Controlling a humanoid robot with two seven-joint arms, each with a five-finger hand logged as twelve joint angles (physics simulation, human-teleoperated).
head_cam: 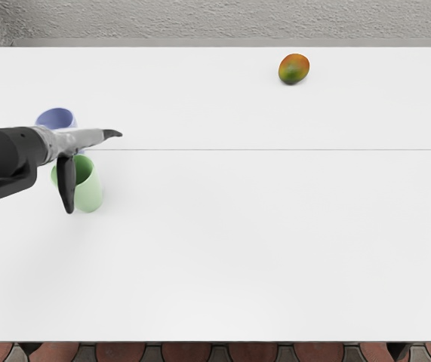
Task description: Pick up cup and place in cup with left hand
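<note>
My left hand (93,172) comes in from the left edge over the two cups, its fingers stretched out to the right and its thumb spread apart toward the table's front. Below the palm stands a light green cup (89,194), with the thumb crossing in front of its left side and hiding part of it. Behind the hand a blue cup (55,118) shows only its rim and upper part; the hand covers the rest. Neither cup appears to be grasped.
A red, orange and green mango (294,69) lies near the back of the white table (238,249), right of centre. A textured grey wall runs behind the table's back edge.
</note>
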